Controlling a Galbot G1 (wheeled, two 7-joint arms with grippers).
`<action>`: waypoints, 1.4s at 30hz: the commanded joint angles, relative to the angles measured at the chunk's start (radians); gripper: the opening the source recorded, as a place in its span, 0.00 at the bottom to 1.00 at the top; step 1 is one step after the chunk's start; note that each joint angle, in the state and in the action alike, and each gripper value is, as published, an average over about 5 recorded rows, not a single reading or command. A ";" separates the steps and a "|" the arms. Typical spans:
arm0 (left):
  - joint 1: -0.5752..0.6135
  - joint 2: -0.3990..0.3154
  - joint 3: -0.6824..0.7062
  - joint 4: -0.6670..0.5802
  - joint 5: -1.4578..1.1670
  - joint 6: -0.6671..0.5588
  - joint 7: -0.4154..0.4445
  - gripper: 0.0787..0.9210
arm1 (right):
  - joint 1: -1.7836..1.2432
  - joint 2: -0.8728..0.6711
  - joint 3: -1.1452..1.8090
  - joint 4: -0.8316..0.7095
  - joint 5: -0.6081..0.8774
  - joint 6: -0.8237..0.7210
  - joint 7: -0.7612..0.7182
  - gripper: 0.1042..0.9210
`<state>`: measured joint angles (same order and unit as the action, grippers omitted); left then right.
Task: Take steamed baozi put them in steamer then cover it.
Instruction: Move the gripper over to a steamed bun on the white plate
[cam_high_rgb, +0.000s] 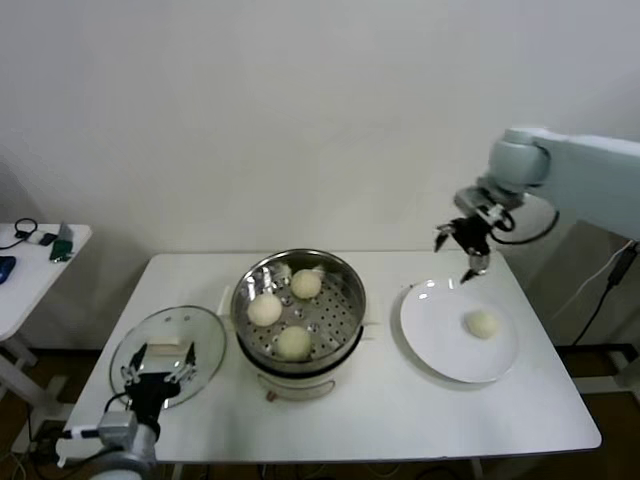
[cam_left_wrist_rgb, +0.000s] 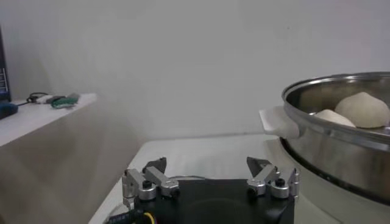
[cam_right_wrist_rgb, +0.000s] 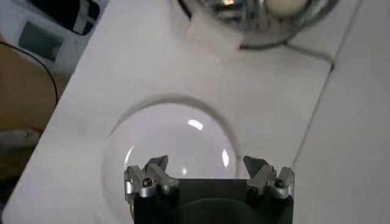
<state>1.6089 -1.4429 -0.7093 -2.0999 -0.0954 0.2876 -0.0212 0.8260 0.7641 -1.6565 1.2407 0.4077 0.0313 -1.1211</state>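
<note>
The steamer (cam_high_rgb: 345, 300) stands mid-table, a shiny perforated basket on a white base. Three cream-white baozi lie in it (cam_high_rgb: 265, 309), (cam_high_rgb: 306, 283), (cam_high_rgb: 293, 342). A fourth baozi (cam_high_rgb: 482, 323) lies on the white plate (cam_high_rgb: 440, 340) to the right. My right gripper (cam_high_rgb: 457, 257) is open and empty, raised over the plate's far edge, apart from that baozi. In the right wrist view the gripper (cam_right_wrist_rgb: 206, 165) hangs over bare plate (cam_right_wrist_rgb: 170, 137), with the steamer (cam_right_wrist_rgb: 253, 27) beyond. My left gripper (cam_high_rgb: 157, 370) is open and empty at the front left. The left wrist view shows it (cam_left_wrist_rgb: 207, 167) beside the steamer (cam_left_wrist_rgb: 341, 131).
A round glass lid (cam_high_rgb: 195, 330) with a white handle lies flat at the table's front left, under my left gripper. A small side table (cam_high_rgb: 30, 260) with cables and gadgets stands further left. The wall runs close behind the table.
</note>
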 joint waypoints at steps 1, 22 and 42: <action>0.005 0.001 -0.001 0.005 0.002 -0.002 0.000 0.88 | -0.321 -0.162 0.181 -0.181 -0.182 -0.028 0.053 0.88; 0.026 0.006 0.002 0.040 0.017 -0.021 0.003 0.88 | -0.604 0.038 0.407 -0.436 -0.289 0.017 0.105 0.88; 0.039 0.009 -0.002 0.034 0.021 -0.020 0.005 0.88 | -0.650 0.078 0.468 -0.492 -0.325 0.004 0.118 0.88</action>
<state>1.6472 -1.4354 -0.7112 -2.0654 -0.0739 0.2688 -0.0169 0.2089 0.8303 -1.2196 0.7717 0.0983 0.0383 -1.0046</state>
